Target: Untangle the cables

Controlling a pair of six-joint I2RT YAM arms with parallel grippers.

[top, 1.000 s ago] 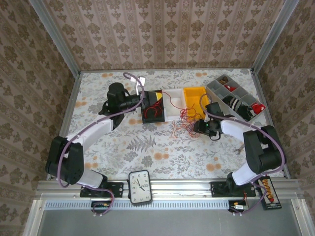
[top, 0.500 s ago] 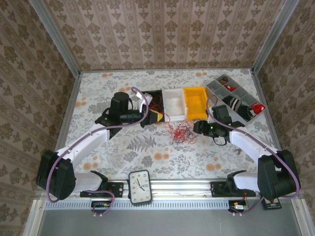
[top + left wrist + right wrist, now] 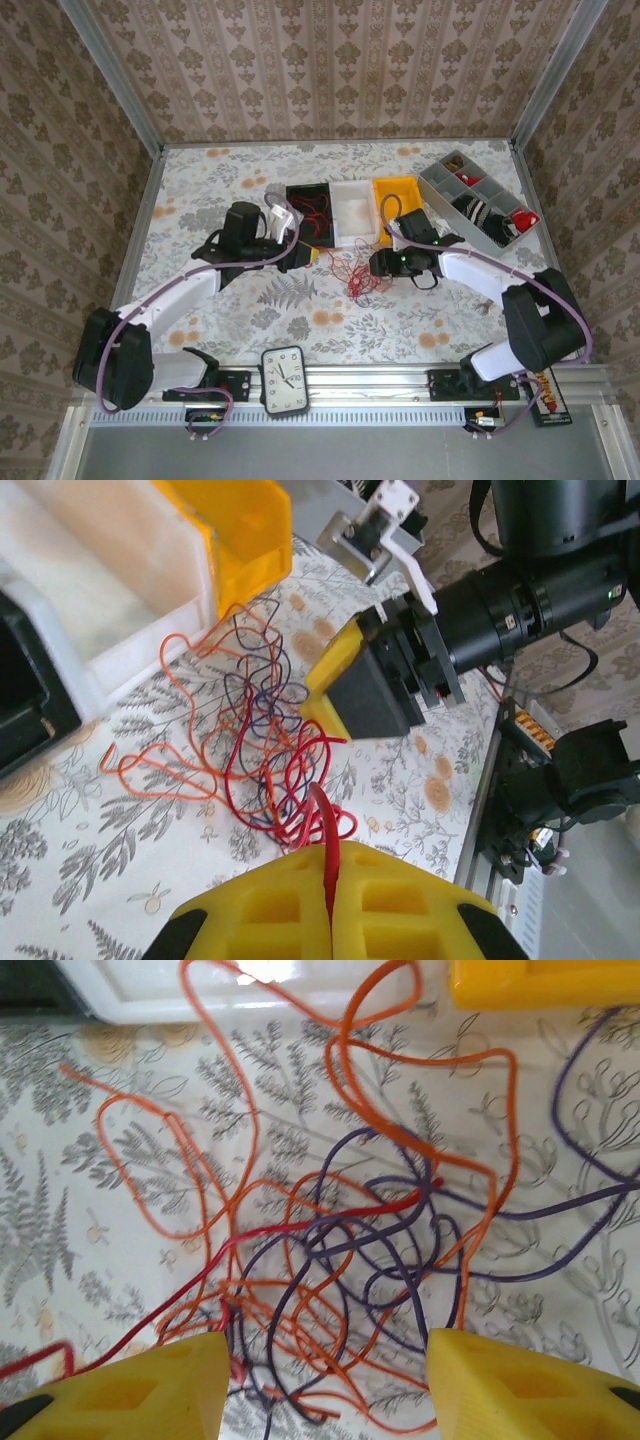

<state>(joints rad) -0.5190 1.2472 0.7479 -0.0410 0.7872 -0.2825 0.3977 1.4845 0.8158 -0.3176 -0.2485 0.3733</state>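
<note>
The cables lie as a loose tangle of red, orange and purple strands on the flowered table, just in front of the bins. My left gripper sits at the tangle's left side. In the left wrist view this gripper is shut, with a red cable pinched between its yellow pads and running out into the tangle. My right gripper hangs low over the tangle's right side. Its jaws stand open, and orange and purple loops lie between the fingers.
A black bin holding more red cables, a white bin and a yellow bin stand in a row behind the tangle. A grey compartment tray sits at the back right. A clock rests at the near edge.
My left gripper came away from the black bin to the tangle's left side. My right gripper slid left over the tangle and its jaws widened.
</note>
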